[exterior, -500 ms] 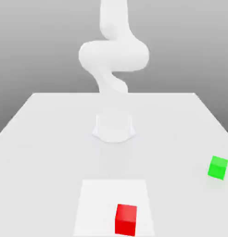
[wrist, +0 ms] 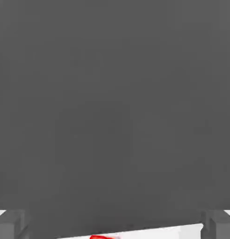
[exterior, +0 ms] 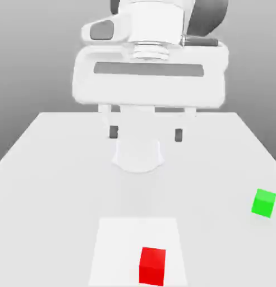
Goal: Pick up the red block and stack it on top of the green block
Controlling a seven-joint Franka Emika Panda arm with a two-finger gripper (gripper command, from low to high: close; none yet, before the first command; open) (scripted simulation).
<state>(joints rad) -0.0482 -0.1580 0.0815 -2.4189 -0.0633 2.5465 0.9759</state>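
The red block [exterior: 152, 265] is a small bright-red cube lying on a lighter white square [exterior: 115, 252] near the table's front edge, and a sliver of it [wrist: 104, 237] shows in the hand view. The green block [exterior: 264, 202] sits on the table at the exterior view's right, well apart from the red one. My gripper [exterior: 146, 134] hangs high over the front of the table, near the red block, open with nothing between its two dark fingertips [exterior: 113, 132].
The white table [exterior: 50, 168] stretches wide around both blocks. The arm's round white base [exterior: 138, 156] stands in the middle, behind the lighter square. The big white hand body [exterior: 148, 78] blocks the view of the arm behind it.
The hand has swung forward and down into the exterior view, where half a second ago only the curled arm showed. Both blocks lie where they were.
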